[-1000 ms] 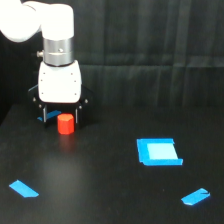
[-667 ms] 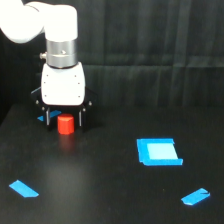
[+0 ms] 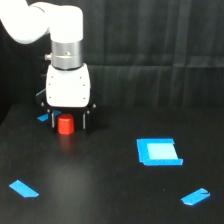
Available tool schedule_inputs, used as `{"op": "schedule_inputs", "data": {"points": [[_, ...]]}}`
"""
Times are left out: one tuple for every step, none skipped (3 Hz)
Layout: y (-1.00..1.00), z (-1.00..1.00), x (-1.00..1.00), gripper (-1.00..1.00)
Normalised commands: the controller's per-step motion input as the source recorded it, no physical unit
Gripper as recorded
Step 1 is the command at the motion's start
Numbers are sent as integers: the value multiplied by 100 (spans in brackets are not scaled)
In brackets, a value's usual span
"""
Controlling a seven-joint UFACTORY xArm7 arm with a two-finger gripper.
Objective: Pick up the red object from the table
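**Red block between the fingers**

The red block (image 3: 65,124) is short, stubby and upright on the black bench (image 3: 110,195). It sits between the gripper's (image 3: 69,121) dark fingers. Blur hides whether they touch it, so the grip is unclear.

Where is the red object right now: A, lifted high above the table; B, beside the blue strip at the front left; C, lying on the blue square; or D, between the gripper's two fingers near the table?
D: the red object sits between the two dark fingers of the gripper, low at the table, well away from the blue square.
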Motion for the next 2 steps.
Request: {"op": "schedule_inputs", "data": {"points": [[-7, -32, -2, -85], [-5, -26, -9, -100]]}}
